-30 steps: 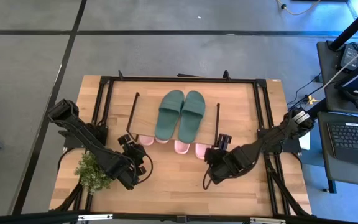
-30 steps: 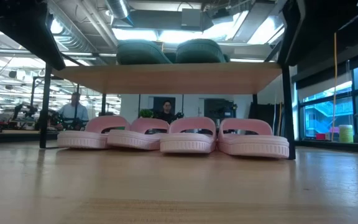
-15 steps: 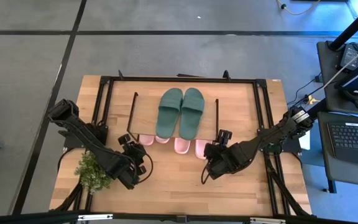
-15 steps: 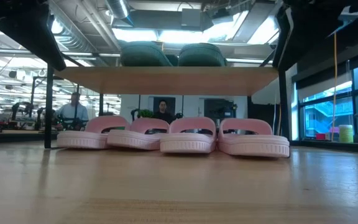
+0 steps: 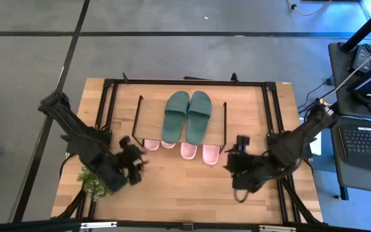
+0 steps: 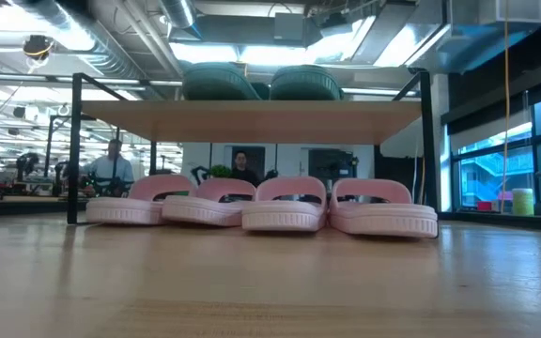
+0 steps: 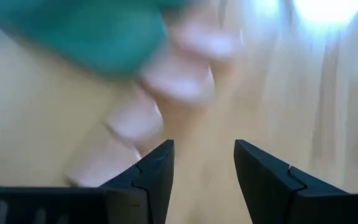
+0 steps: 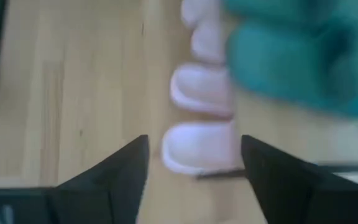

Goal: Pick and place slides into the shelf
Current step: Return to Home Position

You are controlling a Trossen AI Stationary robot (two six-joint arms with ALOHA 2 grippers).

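Wooden table point(image 5: 185, 190), plank top, bounded by a black metal frame point(image 5: 185, 82). Small green plant point(image 5: 89, 183) on the table near its left edge. Grey floor point(image 5: 172, 58) crossed by black tape lines. Open laptop point(image 5: 366, 147) on a dark desk point(image 5: 359, 180) right of the table. Low view, room behind: one person point(image 6: 113, 167) at left, another person point(image 6: 241, 165) near centre, and a yellow-green bottle point(image 6: 521, 201) by the right-hand windows.
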